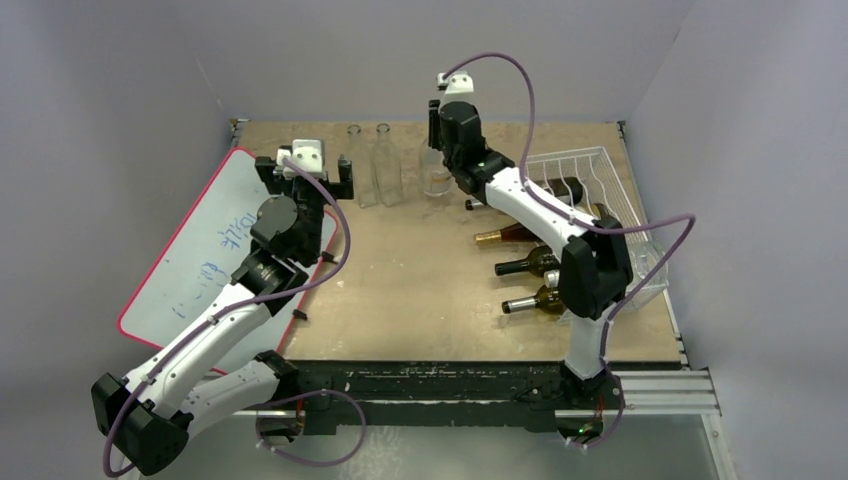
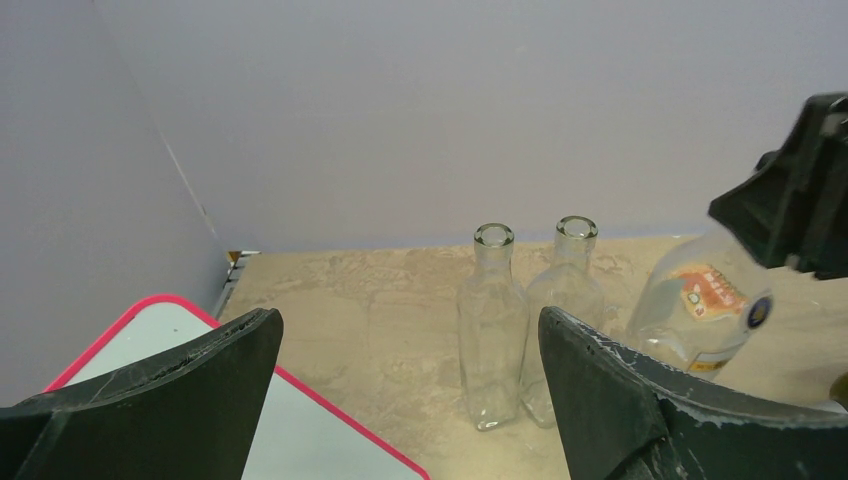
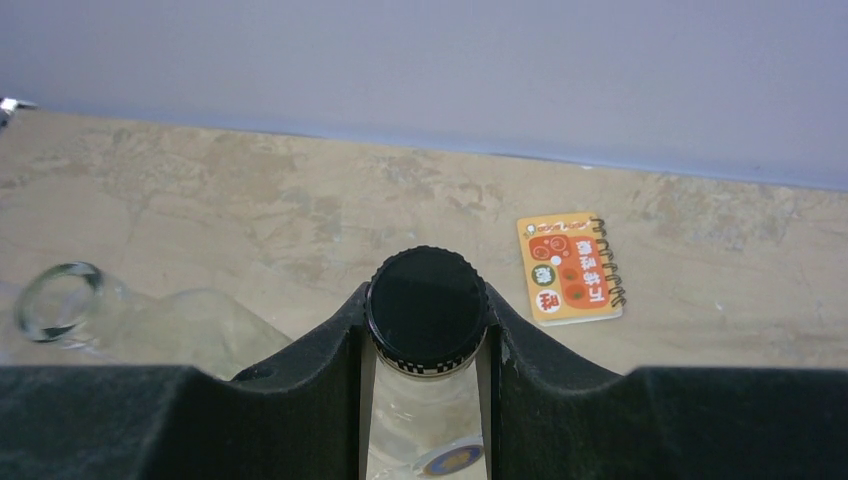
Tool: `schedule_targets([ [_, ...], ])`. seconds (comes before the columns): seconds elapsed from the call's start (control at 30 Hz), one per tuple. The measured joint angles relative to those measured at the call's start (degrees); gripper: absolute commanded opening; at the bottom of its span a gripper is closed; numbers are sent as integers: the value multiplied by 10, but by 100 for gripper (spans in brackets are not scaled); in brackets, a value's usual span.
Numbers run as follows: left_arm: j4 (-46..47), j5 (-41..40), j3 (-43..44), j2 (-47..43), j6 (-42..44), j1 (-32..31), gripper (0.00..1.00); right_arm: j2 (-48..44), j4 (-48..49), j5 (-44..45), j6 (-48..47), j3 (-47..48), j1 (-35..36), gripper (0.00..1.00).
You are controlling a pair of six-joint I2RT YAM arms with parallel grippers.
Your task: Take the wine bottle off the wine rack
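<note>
Now the wine bottle [image 1: 436, 172], clear glass with a black screw cap [image 3: 427, 305], is standing roughly upright at the back of the table [image 1: 420, 300]. It is sitting out of the wine rack [image 1: 610, 170], just to the rack's left. Whether its base is touching the tabletop cannot be told. The right gripper [image 3: 427, 335] is clamping the neck just under the cap, one finger on each side.

In the white wire rack, several other bottles [image 1: 528, 265] are lying on their sides with their necks pointing left. Two empty glass bottles [image 2: 492, 330] are standing side by side just left of the held one. The left gripper [image 2: 410, 400] is hovering near them with its jaws spread wide, holding nothing, above the edge of the red-edged whiteboard [image 1: 190, 270]. A small orange notebook [image 3: 570, 268] is lying flat on the table beyond the held bottle.
</note>
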Motion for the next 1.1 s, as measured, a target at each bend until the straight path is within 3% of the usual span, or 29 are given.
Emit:
schedule_targets([
  [0.27, 0, 0, 0, 0, 0, 0, 100, 83, 33, -10, -8, 16, 3, 0],
  [1.1, 2, 6, 0, -2, 0, 3, 100, 116, 33, -47, 14, 65, 15, 0],
])
